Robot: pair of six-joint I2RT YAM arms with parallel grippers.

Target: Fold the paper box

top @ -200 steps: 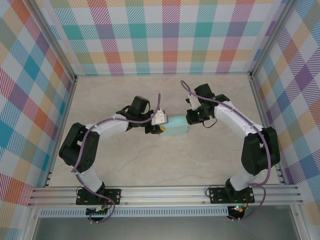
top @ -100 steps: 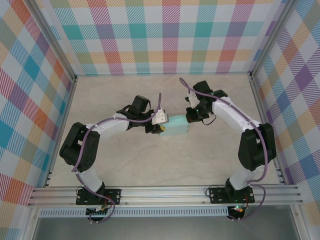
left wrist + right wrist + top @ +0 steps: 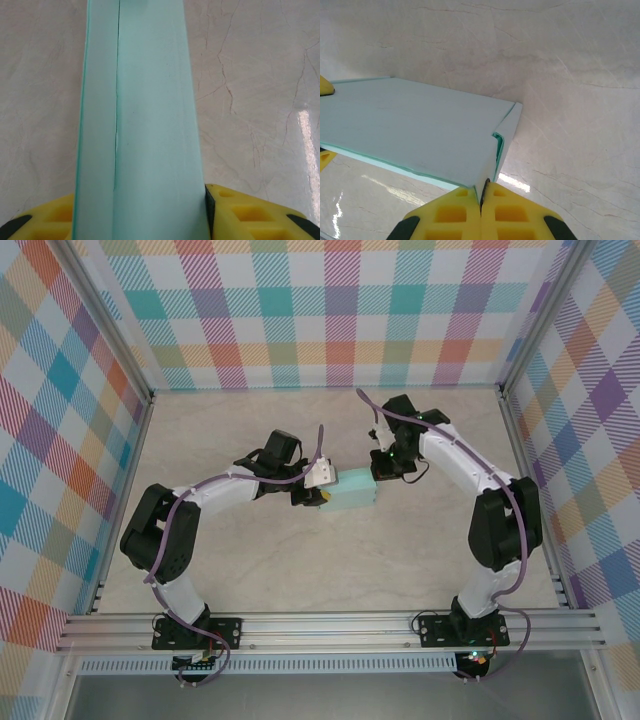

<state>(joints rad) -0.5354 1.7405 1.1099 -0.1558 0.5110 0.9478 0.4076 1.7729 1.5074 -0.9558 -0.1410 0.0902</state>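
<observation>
Right now the paper box (image 3: 352, 492) is in the middle of the table (image 3: 250, 570). Its long side runs left to right between my two arms. My left gripper (image 3: 322, 494) is partly open and squeezes the box's left end between its yellow fingers (image 3: 250, 217). My right gripper (image 3: 380, 476) is at the box's right end, by the near corner, with its fingers (image 3: 515, 212) pressed tight together. I cannot tell if any card is pinched between them. The end flap (image 3: 509, 132) there stands a little open. I think the right arm should push it shut, since it is just beside that end.
</observation>
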